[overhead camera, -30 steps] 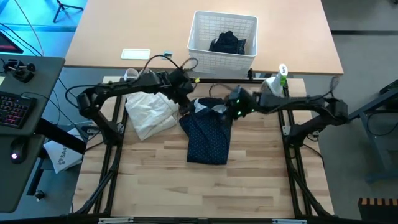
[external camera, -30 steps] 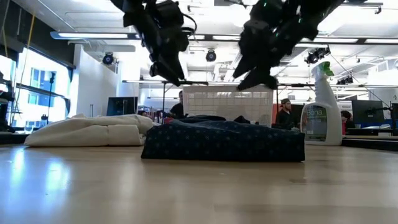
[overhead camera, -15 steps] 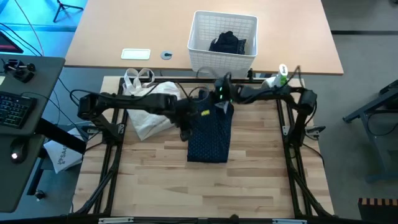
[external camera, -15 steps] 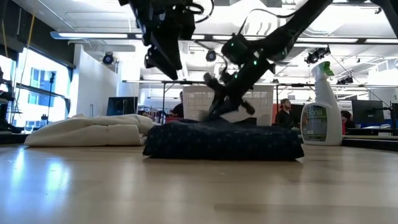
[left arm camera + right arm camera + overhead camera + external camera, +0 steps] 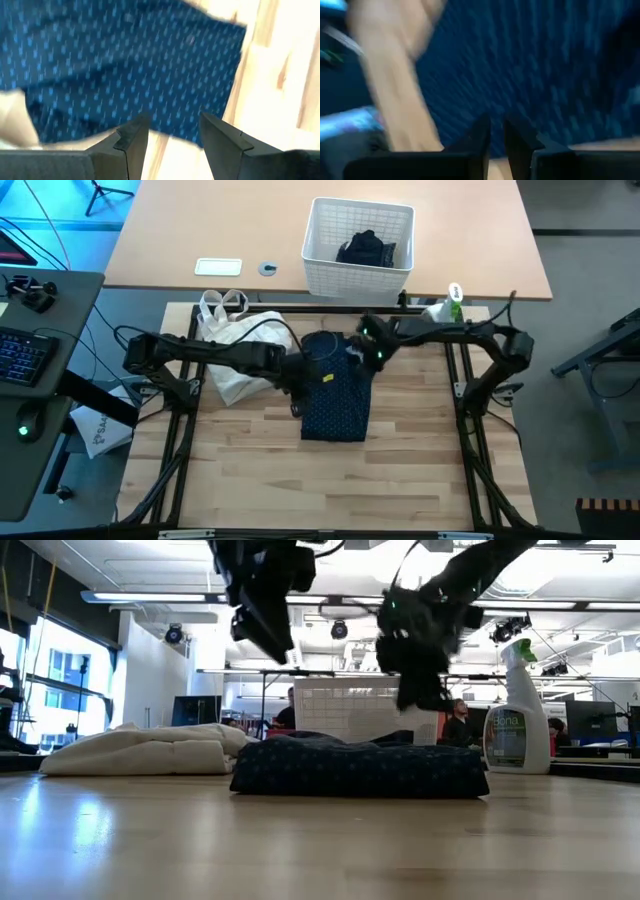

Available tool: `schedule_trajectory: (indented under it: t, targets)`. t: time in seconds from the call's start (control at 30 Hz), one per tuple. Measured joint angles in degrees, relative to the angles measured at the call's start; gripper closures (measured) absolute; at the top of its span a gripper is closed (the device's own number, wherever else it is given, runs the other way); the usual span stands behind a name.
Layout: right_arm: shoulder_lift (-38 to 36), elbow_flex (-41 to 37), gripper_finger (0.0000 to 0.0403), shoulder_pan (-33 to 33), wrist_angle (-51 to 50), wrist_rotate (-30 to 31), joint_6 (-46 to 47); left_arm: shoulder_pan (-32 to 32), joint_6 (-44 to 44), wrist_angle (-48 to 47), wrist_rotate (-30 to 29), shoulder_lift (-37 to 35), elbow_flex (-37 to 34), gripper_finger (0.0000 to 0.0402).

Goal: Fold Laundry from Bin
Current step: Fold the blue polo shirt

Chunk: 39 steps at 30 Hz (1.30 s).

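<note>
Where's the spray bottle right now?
In the high view the spray bottle stands at the table's far right edge, just right of the bin and beyond the right gripper.

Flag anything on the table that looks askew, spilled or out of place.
Nothing is spilled. The folded navy shirt with tiny white dots lies flat; the cream-white cloth bag sits crumpled beside it, and the white spray bottle stands upright at the table's far edge.

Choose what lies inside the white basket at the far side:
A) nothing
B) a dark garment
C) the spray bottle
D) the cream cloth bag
B: in the high view a dark garment lies bunched inside the white basket.
</note>
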Motion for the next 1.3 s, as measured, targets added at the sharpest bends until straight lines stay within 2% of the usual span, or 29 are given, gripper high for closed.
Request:
schedule_trajectory:
  t: [0.07, 0.1, 0.13, 0.23, 0.27, 0.3, 0.33, 0.4, 0.47, 0.53, 0.63, 0.73, 0.87, 1.03, 1.13, 1.23, 1.3]
  targets:
    - [0.8, -2.3, 0.0358, 1.3, 0.3, 5.4, -1.4, 0.0, 0.6, 2.8, 0.0, 0.0, 0.0, 0.0241]
    - [1.4, -3.3, 0.0358, 1.4, 1.8, 10.1, -1.4, 0.0, 0.6, 4.1, 0.0, 0.0, 0.0, 0.0241]
    - [1.9, -3.7, 0.0359, 1.2, 2.8, 17.6, 0.2, 0.0, 0.6, 5.4, 0.0, 0.0, 0.0, 0.0241]
    - [2.6, -3.3, 0.0371, -0.5, 3.9, 47.0, 9.4, -0.2, 0.6, 8.1, 0.1, 0.1, 0.0, 0.0241]
    - [2.2, -2.7, 0.0376, -1.3, 5.5, 54.5, 12.5, -0.2, 0.6, 8.2, 0.3, 0.2, 0.0, 0.0241]
    - [1.5, -2.0, 0.0381, -2.0, 7.4, 58.6, 14.2, -0.4, 0.5, 8.2, 0.5, 0.2, 0.0, 0.0241]
    - [0.4, -1.2, 0.0387, -2.8, 9.6, 59.6, 14.3, -0.6, 0.2, 7.9, 0.6, 0.2, 0.0, 0.0241]
    - [-1.8, 0.1, 0.0397, -4.0, 13.9, 54.9, 10.1, -1.1, 0.1, 6.8, 0.6, 0.2, 0.0, 0.0241]
    - [-4.3, 0.8, 0.0401, -4.4, 16.0, 47.1, 3.1, -1.8, -0.9, 5.2, 0.6, 0.2, 0.0, 0.0241]
    - [-7.0, 1.2, 0.04, -4.3, 15.2, 38.8, -1.5, -2.7, -1.9, 3.6, 0.6, 0.2, 0.0, 0.0241]
    - [-9.8, 1.2, 0.0395, -3.2, 8.8, 28.8, -2.4, -4.4, -2.3, 2.4, 0.2, 0.2, 0.0, 0.0241]
    - [-11.1, 0.5, 0.0387, 0.7, 2.9, 22.9, -3.8, -5.8, 0.7, 3.0, -0.3, 0.2, 0.0, 0.0241]
    - [-12.2, -3.6, 0.0353, 10.5, 2.4, 15.9, -7.2, -7.6, 11.7, 3.2, -0.9, 0.5, 0.0, 0.0241]
    - [-12.2, -10.8, 0.0279, 23.7, 10.3, 13.6, -10.9, -8.7, 16.1, 6.1, 0.4, 2.4, 0.0, 0.0241]
    - [-12.1, -15.7, 0.023, 30.5, 20.3, 14.2, -14.4, -9.1, 16.5, 7.5, 1.7, 5.1, 0.0, 0.0241]
    - [-12.0, -20.9, 0.0192, 36.9, 31.5, 19.8, -18.8, -10.4, 16.1, 10.7, 4.5, 8.5, 0.0, 0.0236]
    - [-11.7, -23.7, 0.0174, 40.6, 37.5, 25.9, -20.2, -11.8, 14.9, 13.5, 6.1, 10.8, 0.0, 0.0229]
